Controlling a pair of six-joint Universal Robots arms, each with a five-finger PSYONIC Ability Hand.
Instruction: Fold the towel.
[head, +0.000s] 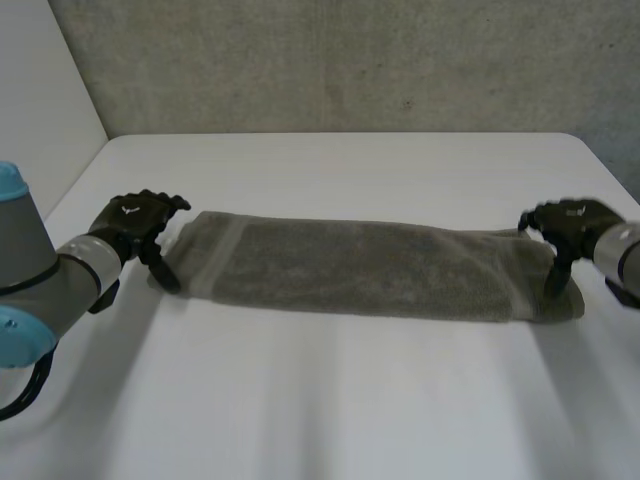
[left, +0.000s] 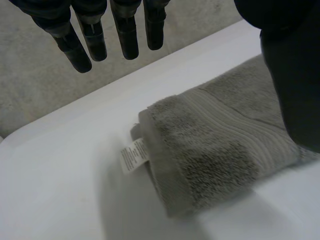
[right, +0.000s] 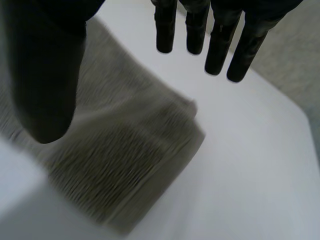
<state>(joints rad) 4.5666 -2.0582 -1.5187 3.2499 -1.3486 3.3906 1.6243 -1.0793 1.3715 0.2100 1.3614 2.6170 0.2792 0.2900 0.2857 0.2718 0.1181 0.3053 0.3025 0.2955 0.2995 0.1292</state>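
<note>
**Mia:** Where is the towel (head: 360, 268) lying?

**Ben:** It is lying flat on the white desk (head: 330, 410). It is folded into one long strip, and the strip is running from side to side.

**Mia:** What is the left robot hand (head: 135, 222) doing?

**Ben:** It is hanging over the left end of the strip. Its fingers (left: 90, 42) are sticking out straight, a little apart from each other. Its thumb is reaching out over the end of the towel. The robot hand is wide open and is holding nothing.

**Mia:** Is the thumb touching the cloth?

**Ben:** Maybe. From above, its dark tip is sitting right at the corner, but I cannot tell for sure.

**Mia:** What is that little white thing?

**Ben:** That is a label (left: 134, 156). It is poking out of the towel's left end and lying on the desk. The towel's layers are lying one on top of the other there.

**Mia:** And the right robot hand (head: 570, 222)?

**Ben:** It is hanging over the right end of the strip. Its fingers (right: 220, 47) are straight too, and they are pointing out past the towel over the bare desk. Its thumb is hanging over the cloth. This robot hand is open as well and is gripping nothing.
</note>
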